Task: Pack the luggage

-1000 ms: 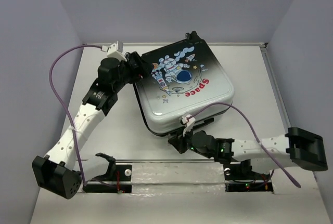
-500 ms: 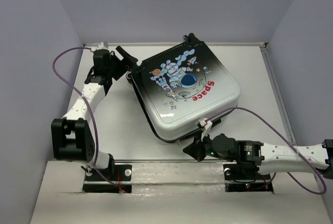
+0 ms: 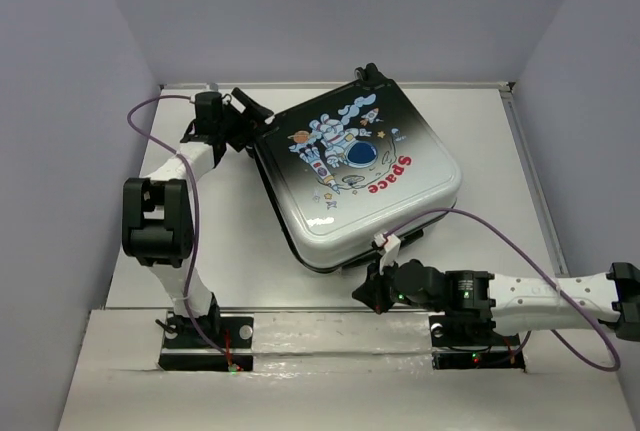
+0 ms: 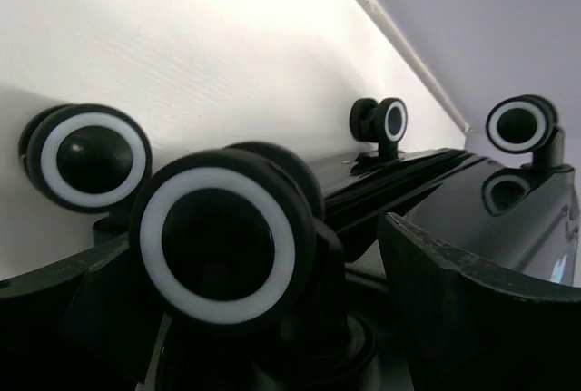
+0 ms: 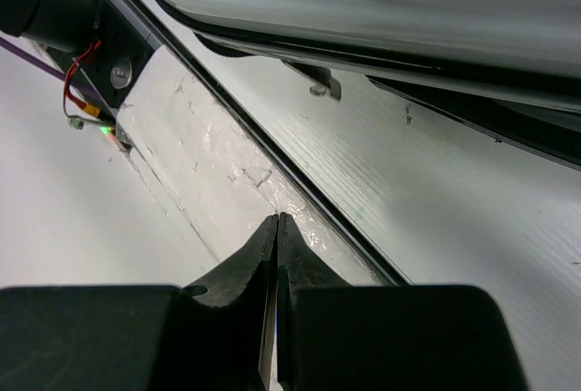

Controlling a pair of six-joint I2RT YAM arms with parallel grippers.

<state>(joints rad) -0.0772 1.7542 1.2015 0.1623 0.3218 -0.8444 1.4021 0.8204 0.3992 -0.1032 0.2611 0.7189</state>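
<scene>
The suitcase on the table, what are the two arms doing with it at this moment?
The suitcase lies flat on the table, lid down, astronaut print up. The left gripper is at its wheeled end, open, with one wheel between its fingers. The right gripper is shut and empty, low over the table just off the suitcase's near edge.
</scene>
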